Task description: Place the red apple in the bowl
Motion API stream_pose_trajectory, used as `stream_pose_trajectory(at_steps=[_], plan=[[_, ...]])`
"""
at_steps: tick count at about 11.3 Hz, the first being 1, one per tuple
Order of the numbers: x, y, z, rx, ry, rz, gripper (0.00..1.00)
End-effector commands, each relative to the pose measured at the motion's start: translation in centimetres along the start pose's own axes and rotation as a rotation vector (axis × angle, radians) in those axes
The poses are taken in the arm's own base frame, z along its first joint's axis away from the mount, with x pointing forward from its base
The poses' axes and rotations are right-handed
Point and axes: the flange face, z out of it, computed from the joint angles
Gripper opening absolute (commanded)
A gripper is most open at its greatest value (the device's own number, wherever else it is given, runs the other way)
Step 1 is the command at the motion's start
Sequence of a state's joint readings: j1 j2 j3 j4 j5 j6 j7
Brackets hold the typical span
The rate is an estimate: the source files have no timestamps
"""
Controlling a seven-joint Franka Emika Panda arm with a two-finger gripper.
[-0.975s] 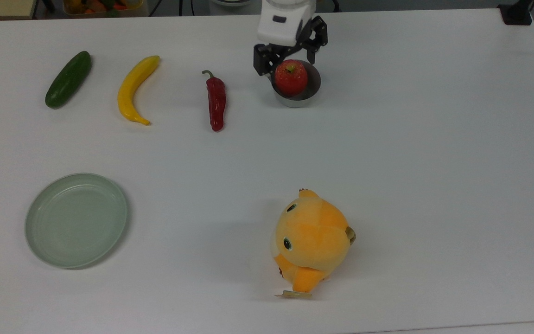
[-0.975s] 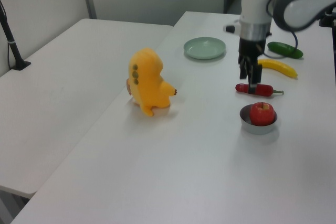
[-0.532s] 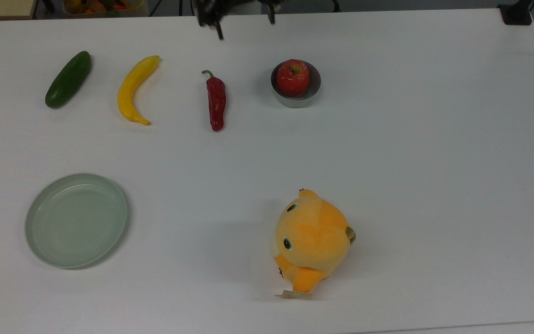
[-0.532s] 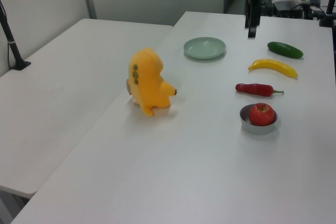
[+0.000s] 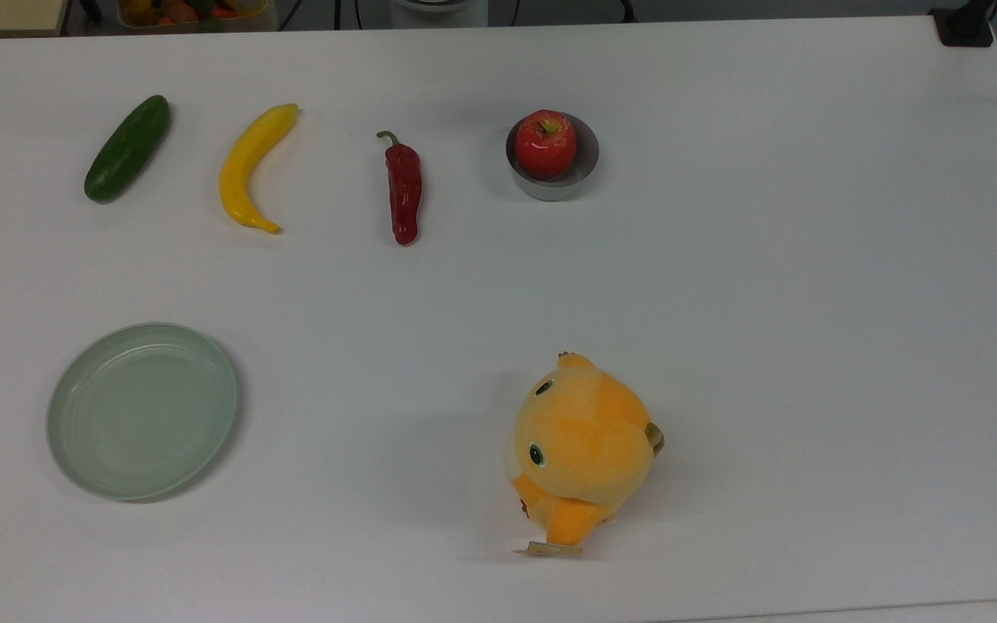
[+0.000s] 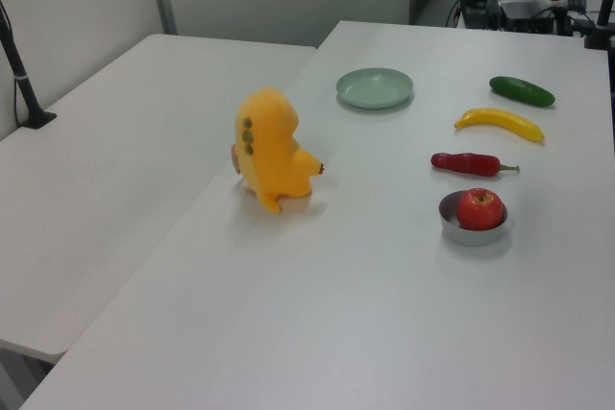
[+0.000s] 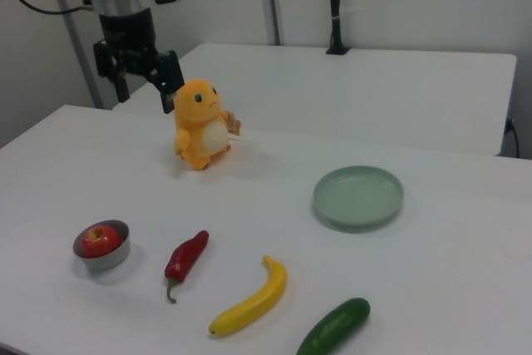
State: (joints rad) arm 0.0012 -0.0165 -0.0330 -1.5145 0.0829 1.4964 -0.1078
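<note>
The small glossy red apple (image 5: 545, 143) is seated in the small grey straight-sided bowl (image 5: 581, 175), while the black two-finger gripper (image 7: 141, 81) is held spread and empty, raised well apart from them.

The apple (image 5: 545, 144) sits in the bowl (image 5: 581, 176), the chili pepper (image 5: 403, 192) lying at the top view's left of it

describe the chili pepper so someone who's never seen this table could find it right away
On the white table, a row holds cucumber, banana, then the chili pepper, beside the grey bowl with the red apple. It is the long, dark red one with a curled green stem.
</note>
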Motion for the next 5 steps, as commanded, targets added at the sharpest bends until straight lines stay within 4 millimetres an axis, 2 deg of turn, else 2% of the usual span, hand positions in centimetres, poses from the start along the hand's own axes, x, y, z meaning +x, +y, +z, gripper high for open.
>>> stream_pose_trajectory(at_steps=[1, 2, 5], plan=[[-0.37, 2.32, -0.43, 0.018, 0.002, 0.011, 1.00], [-0.07, 2.54, -0.23, 0.018, 0.009, -0.059, 1.00], [0.45, 2.72, -0.57, 0.010, 0.053, -0.073, 1.00]])
